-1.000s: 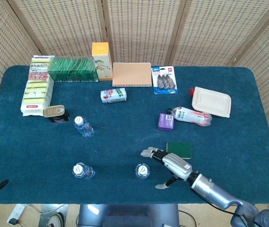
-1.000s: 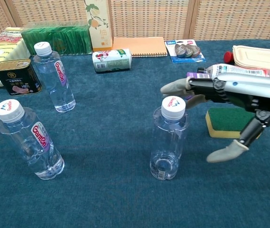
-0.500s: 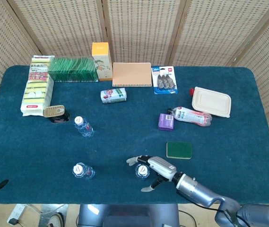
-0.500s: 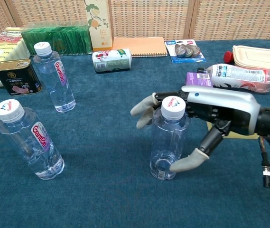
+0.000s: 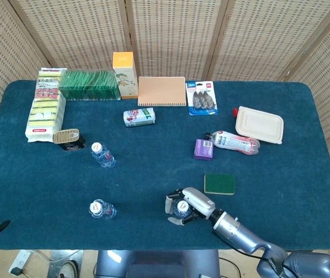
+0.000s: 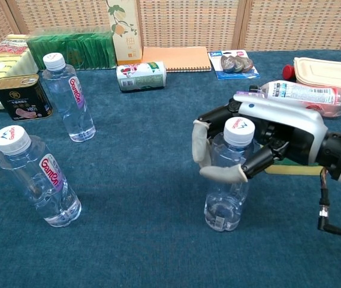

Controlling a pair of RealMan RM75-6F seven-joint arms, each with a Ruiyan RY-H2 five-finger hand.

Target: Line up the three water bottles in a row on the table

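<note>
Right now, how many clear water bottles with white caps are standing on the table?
3. One far bottle stands beside the black can; one near-left bottle stands alone; the third bottle is gripped by the right hand. None seems hidden.

Two water bottles (image 6: pixel 35 180) (image 6: pixel 71 99) bear "GanTen" labels.

On the dark blue cloth-covered table (image 5: pixel 304 174), the clear water bottles (image 6: pixel 68 99) had white caps and purple-and-red labels, while at the far left a green pack (image 5: pixel 89 85) lay near an orange carton (image 5: pixel 124 72).
</note>
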